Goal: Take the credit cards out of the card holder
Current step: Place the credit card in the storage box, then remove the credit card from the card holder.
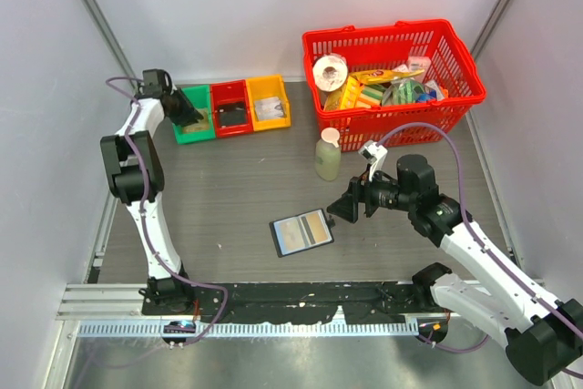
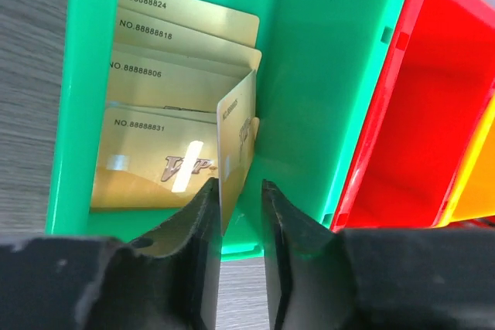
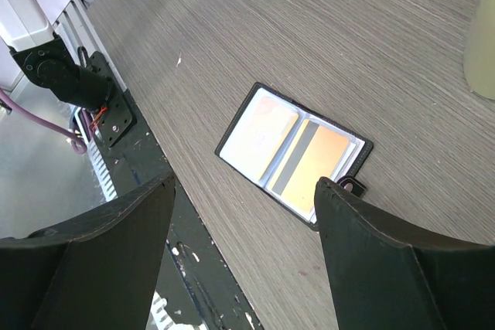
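Your right gripper (image 1: 346, 209) is the nearer one. Its jaws stand wide and hold nothing. The small flat black folding card holder (image 3: 294, 152) lies open just ahead of and below them on the grey woodgrain table (image 3: 348, 28), framed between the two fingers in the wrist view. Its long axis runs slantwise across the gap, from the far left finger side toward the near right finger, where its little clasp tab sits close to that fingertip. Judge your approach by that slant.

The holder shows pale inner faces; two thin yellow-orange plastic credit cards (image 3: 259, 133) remain in its pockets, and the right-hand one carries a grey stripe. They lie flush, so an edge will be hard to catch.

Your left gripper (image 2: 237, 185) is well apart from the holder, over a green plastic tray (image 2: 325, 75). Its jaws are narrow, with a gold card (image 2: 236, 137) standing on edge between them, above a fan of gold cards (image 2: 155, 83) lying beyond the fingertips. The jaws do not press on that card.
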`<state>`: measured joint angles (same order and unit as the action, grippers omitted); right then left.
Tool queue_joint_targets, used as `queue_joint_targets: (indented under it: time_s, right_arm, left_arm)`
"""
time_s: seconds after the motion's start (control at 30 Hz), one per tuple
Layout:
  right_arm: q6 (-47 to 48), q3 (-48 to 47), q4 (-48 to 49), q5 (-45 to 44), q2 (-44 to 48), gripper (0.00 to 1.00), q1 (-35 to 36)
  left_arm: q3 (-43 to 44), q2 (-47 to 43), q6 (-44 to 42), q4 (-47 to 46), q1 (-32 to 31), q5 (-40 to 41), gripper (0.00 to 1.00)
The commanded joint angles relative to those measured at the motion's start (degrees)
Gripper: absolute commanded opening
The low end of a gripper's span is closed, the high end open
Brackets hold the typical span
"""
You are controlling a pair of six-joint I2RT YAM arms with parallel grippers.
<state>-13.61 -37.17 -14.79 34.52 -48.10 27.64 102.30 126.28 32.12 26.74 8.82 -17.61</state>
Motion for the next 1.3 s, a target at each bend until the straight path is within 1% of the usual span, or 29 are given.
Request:
queue_joint_targets:
  time_s: [0.0, 0.17, 0.27, 0.37, 0.4, 0.47, 0.53, 0.57, 0.6, 0.63, 0.7, 0.73, 0.77, 0.8, 0.83, 0.87, 0.97, 1.03, 1.1, 1.27]
  right_arm:
    - [0.8, -0.5, 0.7, -1.0, 0.9, 0.77, 0.1]
    - [0.9, -1.8, -2.0, -3.0, 1.7, 0.77, 0.1]
    - [0.9, -2.8, -3.0, -4.3, 1.4, 0.77, 0.4]
    - [1.0, -3.3, -3.3, -6.1, -0.2, 0.76, 1.4]
    - [0.9, -3.2, -3.3, -6.8, -0.8, 0.76, 1.9]
    - [0.9, -3.2, -2.8, -10.6, -2.6, 0.76, 5.0]
    - [1.2, -3.7, -2.8, -16.6, -4.7, 0.76, 10.3]
    - [1.7, -4.1, -2.8, -21.4, -5.9, 0.76, 14.1]
    - [1.9, -4.4, -2.8, -23.7, -8.0, 0.76, 16.5]
    - [1.9, -4.8, -2.7, -27.2, -9.0, 0.76, 20.1]
    - [1.3, -4.8, -1.3, -32.8, -12.4, 0.76, 24.3]
    - [0.9, -5.0, -0.6, -34.3, -14.7, 0.76, 25.4]
    - [0.6, -5.1, -0.1, -37.7, -15.7, 0.76, 27.9]
    - [0.3, -5.3, 0.9, -40.7, -18.1, 0.76, 29.0]
    - [0.0, -5.5, 1.4, -42.1, -19.4, 0.76, 31.2]
    - [-0.5, -5.8, 2.5, -44.5, -21.4, 0.76, 32.3]
    - [-1.3, -6.7, 4.2, -47.5, -25.6, 0.75, 35.3]
    - [-1.4, -7.7, 5.5, -49.5, -28.6, 0.74, 37.0]
    - [-1.3, -8.9, 6.9, -50.7, -32.0, 0.74, 38.6]
    - [-1.4, -12.5, 7.1, -54.7, -40.3, 0.74, 41.9]
  left_arm:
    - [3.2, -3.2, -2.0, 3.1, -0.3, 2.2, 0.36]
    - [2.6, -8.9, -5.0, 7.2, -0.6, 8.0, 0.61]
    - [1.7, -12.8, -7.2, 10.1, -1.9, 12.4, 0.73]
    - [-0.1, -18.1, -8.2, 13.4, -3.9, 15.1, 0.86]
    - [-1.0, -20.4, -8.0, 14.0, -4.7, 15.3, 0.88]
    - [-7.4, -25.9, -7.2, 12.9, -6.9, 15.3, 0.91]
    - [-14.4, -32.1, -6.0, 10.8, -10.6, 16.0, 0.94]
    - [-17.6, -35.7, -5.4, 9.7, -12.1, 16.1, 0.96]
    - [-21.3, -38.6, -4.6, 8.6, -14.0, 16.5, 0.99]
    - [-25.1, -42.0, -4.0, 7.4, -15.7, 16.6, 1.00]
    - [-31.3, -47.8, -3.0, 6.0, -20.1, 17.1, 1.00]
    - [-34.2, -50.8, -2.3, 5.2, -21.8, 17.1, 1.00]
    - [-37.5, -54.6, -1.8, 4.7, -23.1, 17.1, 1.00]
    - [-40.6, -57.1, -1.0, 4.5, -24.4, 19.2, 1.00]
    - [-43.1, -59.9, 0.0, 3.9, -25.3, 19.1, 1.00]
    - [-46.3, -62.7, 0.7, 3.3, -26.2, 18.6, 1.00]
    - [-53.8, -69.5, 3.9, 2.3, -28.8, 17.9, 0.99]
    - [-57.9, -73.4, 5.5, 2.6, -29.6, 17.9, 0.98]
    - [-61.6, -76.3, 7.1, 2.5, -29.8, 15.3, 0.98]
    - [-66.6, -79.7, 9.2, 1.5, -29.9, 13.0, 0.97]
